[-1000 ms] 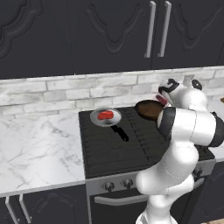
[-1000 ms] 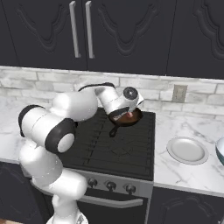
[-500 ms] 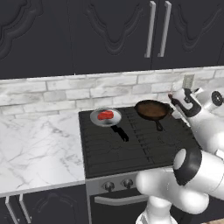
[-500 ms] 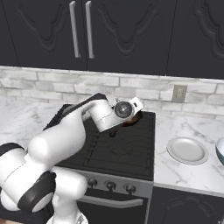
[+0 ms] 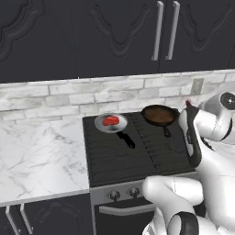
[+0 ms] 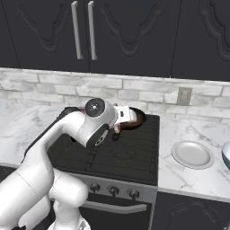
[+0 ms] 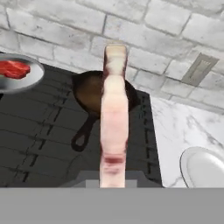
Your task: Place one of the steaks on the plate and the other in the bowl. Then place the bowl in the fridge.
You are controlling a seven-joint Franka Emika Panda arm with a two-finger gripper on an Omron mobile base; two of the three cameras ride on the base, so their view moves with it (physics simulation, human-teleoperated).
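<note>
Item one, far left of my hand view: a steak (image 7: 15, 69) lying flat in the grey pan (image 7: 17, 73) on the stove's back-left burner; untouched.

Item two, centre: the dark skillet (image 7: 89, 94), empty, handle pointing toward me.

Item three, centre foreground: the second steak (image 7: 113, 122), clamped edge-on in my pincer (image 7: 113, 181), its long axis running straight up the hand view, lifted clear above the stove (image 5: 133, 156).

Item four, right: the plate (image 6: 192, 154), flat on the marble desk (image 6: 197, 173) just beside the stove. It lies to the right of the held steak, so I judge the carry goes rightward across the stove edge.

Item five, far right edge: the bowl (image 6: 227, 155), partly cut off.

Writing or brands: none legible anywhere.
</note>
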